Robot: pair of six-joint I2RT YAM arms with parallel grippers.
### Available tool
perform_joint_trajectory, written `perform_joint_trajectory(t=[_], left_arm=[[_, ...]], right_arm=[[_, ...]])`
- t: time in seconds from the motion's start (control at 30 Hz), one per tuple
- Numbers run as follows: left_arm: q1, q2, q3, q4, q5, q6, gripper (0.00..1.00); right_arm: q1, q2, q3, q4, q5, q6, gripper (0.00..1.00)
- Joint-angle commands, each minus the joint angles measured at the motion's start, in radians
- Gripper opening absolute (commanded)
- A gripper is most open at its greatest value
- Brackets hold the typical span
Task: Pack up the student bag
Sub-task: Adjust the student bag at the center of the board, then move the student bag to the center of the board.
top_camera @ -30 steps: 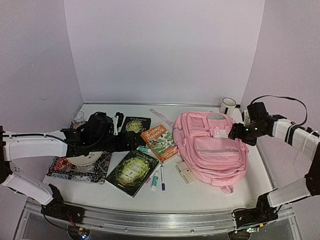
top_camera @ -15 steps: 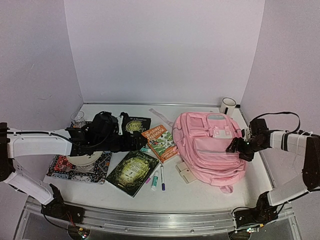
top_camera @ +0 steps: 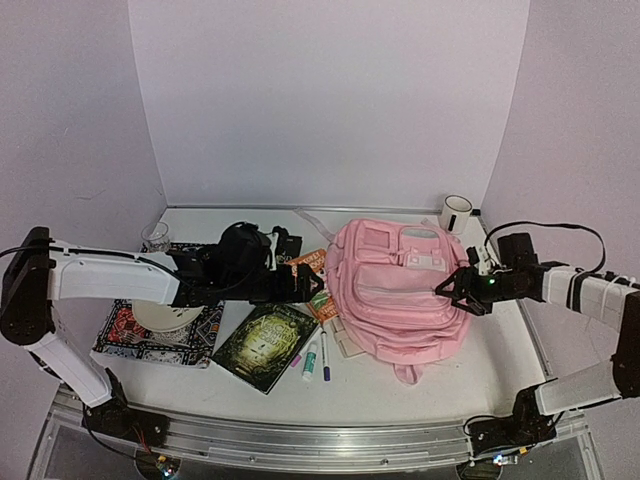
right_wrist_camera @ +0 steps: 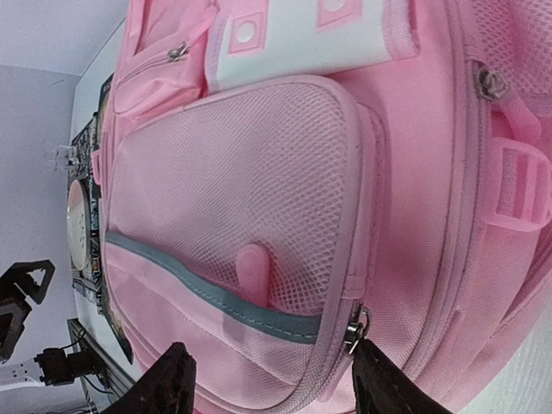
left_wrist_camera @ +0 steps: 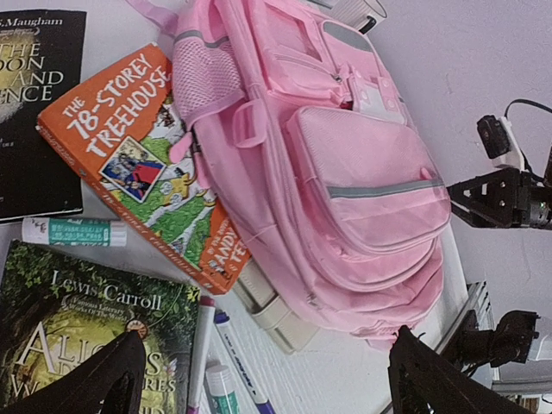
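Right of centre on the white desk (top_camera: pixel 500 385) lies the student bag (top_camera: pixel 400 295), flat on its back with its zipped front pockets facing up and its white patch toward the far wall. Its left edge overlaps an orange book (left_wrist_camera: pixel 129 147) titled "The 78-Storey Treehouse", and a beige flat object (left_wrist_camera: pixel 272 306) pokes out from under its near left corner.

At the bag's right side sits the right gripper (top_camera: pixel 452 290), low against the fabric. From its own wrist camera, the fingers (right_wrist_camera: pixel 177 379) stand apart with the edge of the mesh front pocket and a metal zip pull (right_wrist_camera: pixel 354 326) between them. Whether they pinch the fabric or only straddle it cannot be told.

Over the books hangs the left gripper (top_camera: pixel 300 285), spread wide and holding nothing, pointing toward the bag.

Below it lies a green Lewis Carroll book (top_camera: pixel 268 345), with a black book (left_wrist_camera: pixel 39 112) farther back. A white and teal tube (left_wrist_camera: pixel 73 231) rests between the orange and green books, and several markers (top_camera: pixel 318 358) lie just right of the green one.

Farther left, a patterned cloth (top_camera: pixel 125 335) carries a pale dish (top_camera: pixel 160 318). A clear glass (top_camera: pixel 155 236) stands near the left wall, and a white mug (top_camera: pixel 457 212) stands at the far right corner.
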Motion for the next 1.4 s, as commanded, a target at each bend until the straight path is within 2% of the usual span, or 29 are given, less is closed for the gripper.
perform_joint_trajectory(t=[0.0, 0.2, 0.43, 0.8, 1.23, 1.37], left_arm=[[-0.010, 0.042, 0.084, 0.070, 0.007, -0.006, 0.99], [-0.021, 0.098, 0.115, 0.075, -0.006, -0.011, 0.98], [-0.028, 0.170, 0.128, 0.075, -0.038, -0.005, 0.95], [-0.028, 0.276, 0.192, 0.076, -0.041, -0.017, 0.79], [-0.028, 0.330, 0.202, 0.094, -0.052, -0.063, 0.60], [-0.028, 0.340, 0.193, 0.115, -0.034, -0.084, 0.53]], right_arm=[[0.102, -0.020, 0.039, 0.053, -0.080, 0.035, 0.61], [0.184, -0.015, 0.054, 0.042, -0.002, 0.026, 0.60], [0.186, -0.017, 0.036, -0.048, 0.155, -0.134, 0.57], [0.227, -0.004, -0.039, -0.044, 0.343, -0.175, 0.46], [0.238, 0.063, -0.088, 0.043, 0.239, -0.163, 0.26], [0.248, 0.063, -0.090, 0.046, 0.217, -0.159, 0.24]])
